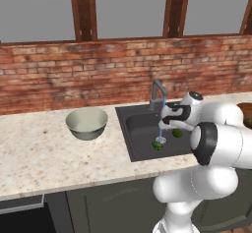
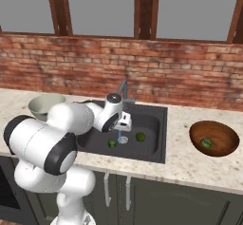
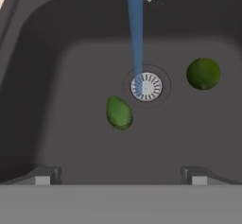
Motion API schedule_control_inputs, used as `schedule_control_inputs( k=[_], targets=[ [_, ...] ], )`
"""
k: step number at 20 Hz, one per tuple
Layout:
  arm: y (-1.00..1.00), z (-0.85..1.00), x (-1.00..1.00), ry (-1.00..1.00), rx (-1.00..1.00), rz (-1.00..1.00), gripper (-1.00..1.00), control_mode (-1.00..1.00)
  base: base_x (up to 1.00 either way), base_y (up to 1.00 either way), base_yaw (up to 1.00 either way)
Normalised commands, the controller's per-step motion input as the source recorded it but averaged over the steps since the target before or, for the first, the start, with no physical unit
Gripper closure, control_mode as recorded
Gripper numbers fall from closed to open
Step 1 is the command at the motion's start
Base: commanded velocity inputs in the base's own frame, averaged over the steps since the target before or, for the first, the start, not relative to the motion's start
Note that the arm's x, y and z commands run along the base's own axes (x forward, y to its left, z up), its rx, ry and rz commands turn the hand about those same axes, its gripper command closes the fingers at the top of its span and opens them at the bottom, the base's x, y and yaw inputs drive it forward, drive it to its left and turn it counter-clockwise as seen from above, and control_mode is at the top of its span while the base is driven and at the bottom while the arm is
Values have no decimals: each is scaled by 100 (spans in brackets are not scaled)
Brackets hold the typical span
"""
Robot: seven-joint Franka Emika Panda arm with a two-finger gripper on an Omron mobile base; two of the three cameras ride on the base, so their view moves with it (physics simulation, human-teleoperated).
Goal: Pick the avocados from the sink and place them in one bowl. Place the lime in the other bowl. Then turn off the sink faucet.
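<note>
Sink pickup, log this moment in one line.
jaws open above sink | avocado, lime in basin | one avocado in brown bowl | water running

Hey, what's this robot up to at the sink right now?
It is sorting fruit out of the sink into bowls. One avocado already lies in the brown bowl on the counter. Another avocado and the lime lie in the basin, either side of the drain. The hand hangs open above them, holding nothing. The pale green bowl has no lime in it yet, and the faucet is running.
</note>
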Motion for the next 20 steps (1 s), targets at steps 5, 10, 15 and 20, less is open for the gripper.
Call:
schedule_control_inputs(
  k=[5,10,15,20],
  targets=[
    [0,-31,14,2,0,0,-100,-100,0,0,0],
    [1,-27,18,1,0,0,-100,-100,0,0,0],
    [2,-28,30,0,0,0,-100,-100,0,0,0],
    [3,-29,28,0,0,0,-100,-100,0,0,0]
  ],
)
